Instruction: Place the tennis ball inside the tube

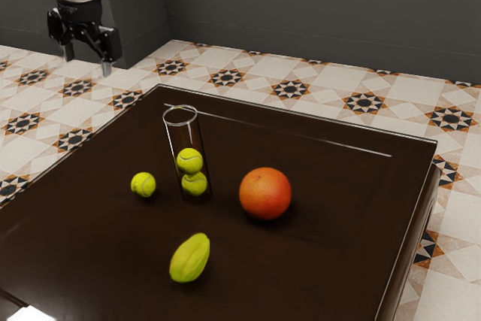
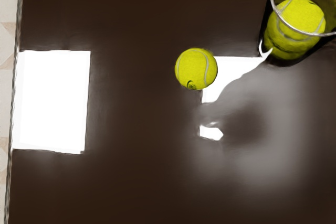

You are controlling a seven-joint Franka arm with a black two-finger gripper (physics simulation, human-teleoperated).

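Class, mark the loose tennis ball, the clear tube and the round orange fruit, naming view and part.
Loose tennis ball (image 2: 196, 68): wrist view, middle of its upper surface.
Clear tube (image 1: 185, 137): exterior view, bare wall above the balls inside.
Round orange fruit (image 1: 265, 194): exterior view, middle of its skin.

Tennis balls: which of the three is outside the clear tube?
The loose ball on the table, toward the exterior view's left from the tube; the upper ball and lower ball are stacked inside.

Dark table (image 1: 301, 276): loose ball (image 1: 143, 185), tube (image 1: 186, 137), orange (image 1: 265, 194), starfruit (image 1: 190, 258)
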